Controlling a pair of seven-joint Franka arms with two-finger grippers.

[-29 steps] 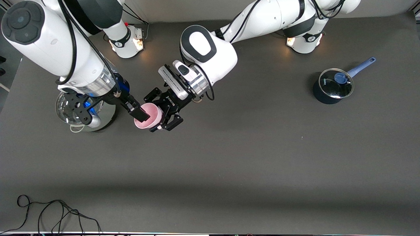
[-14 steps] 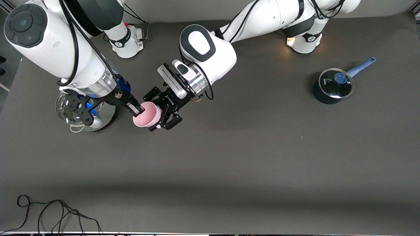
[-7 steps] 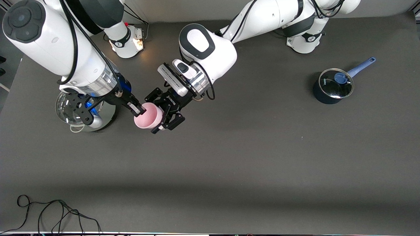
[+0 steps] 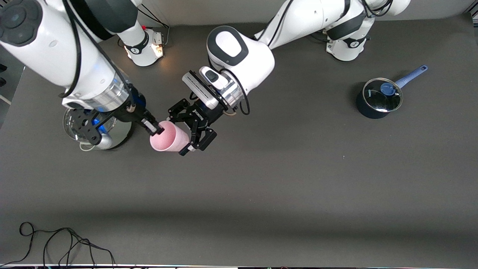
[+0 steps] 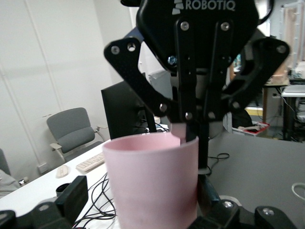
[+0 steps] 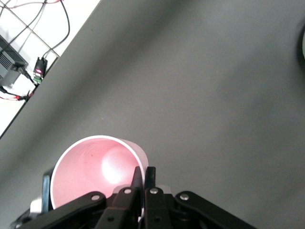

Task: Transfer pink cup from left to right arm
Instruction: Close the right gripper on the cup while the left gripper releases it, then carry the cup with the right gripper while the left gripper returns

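The small pale-pink plastic tumbler (image 4: pixel 168 136) is held tilted in the air above the dark grey bench (image 4: pixel 283 175). Its rim is pinched by the clenched fingers of the right gripper (image 4: pixel 156 129). The left gripper (image 4: pixel 189 135) is spread wide around its base, released.

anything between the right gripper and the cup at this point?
Nothing visible. The right gripper is already shut on the rim of the pink cup, one finger inside the mouth. The left gripper is open around the cup's base end, with gaps showing beside the cup. Both are in the air over the table.
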